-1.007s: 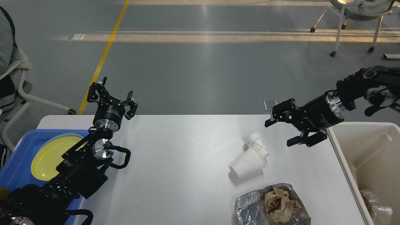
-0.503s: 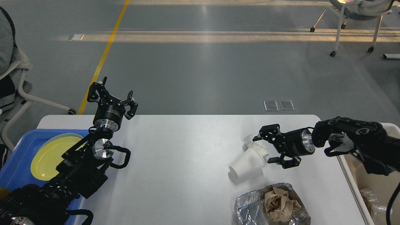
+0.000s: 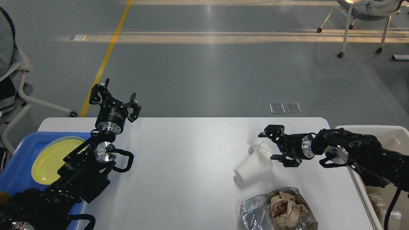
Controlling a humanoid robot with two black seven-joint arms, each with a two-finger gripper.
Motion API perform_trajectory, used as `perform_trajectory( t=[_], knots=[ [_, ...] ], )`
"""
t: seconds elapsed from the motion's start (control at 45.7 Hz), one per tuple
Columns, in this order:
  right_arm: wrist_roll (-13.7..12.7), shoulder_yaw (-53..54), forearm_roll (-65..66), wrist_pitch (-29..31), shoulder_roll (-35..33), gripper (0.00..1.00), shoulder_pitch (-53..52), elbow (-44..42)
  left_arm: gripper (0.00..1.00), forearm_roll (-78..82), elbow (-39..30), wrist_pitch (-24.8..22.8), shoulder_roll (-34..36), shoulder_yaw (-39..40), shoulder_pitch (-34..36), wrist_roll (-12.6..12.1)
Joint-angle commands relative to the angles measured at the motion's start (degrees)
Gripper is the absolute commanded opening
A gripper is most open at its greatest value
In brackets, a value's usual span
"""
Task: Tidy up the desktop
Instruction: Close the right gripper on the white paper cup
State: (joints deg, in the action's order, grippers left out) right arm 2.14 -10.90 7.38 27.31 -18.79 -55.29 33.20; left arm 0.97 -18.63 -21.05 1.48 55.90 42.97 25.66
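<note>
Since half a second ago your right gripper (image 3: 272,144) has slid lower and left; its fingers stand apart around the cups (image 3: 259,153) lying right of centre on the desktop (image 3: 185,166). Your left gripper (image 3: 114,99) hovers open over the far left edge.

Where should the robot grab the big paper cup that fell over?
Probably across the middle of the paper cup, fingers either side of its round wall, coming from the right where the right gripper already is. It lies on its side on the desktop, open mouth upper right.
</note>
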Motion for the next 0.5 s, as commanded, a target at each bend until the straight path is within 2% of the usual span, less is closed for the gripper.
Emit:
perform_trajectory(
  t=[0.0,0.481],
  knots=[
    [0.1,-0.6,0.0,0.0,0.0,1.00,0.0,-0.1,1.00,0.0,0.0,0.0,0.0,0.0,0.0,0.0],
    [1.1,-3.7,0.1,0.1,0.5,1.00,1.2,0.2,1.00,0.0,0.0,0.0,0.0,0.0,-0.1,0.0]
  ],
)
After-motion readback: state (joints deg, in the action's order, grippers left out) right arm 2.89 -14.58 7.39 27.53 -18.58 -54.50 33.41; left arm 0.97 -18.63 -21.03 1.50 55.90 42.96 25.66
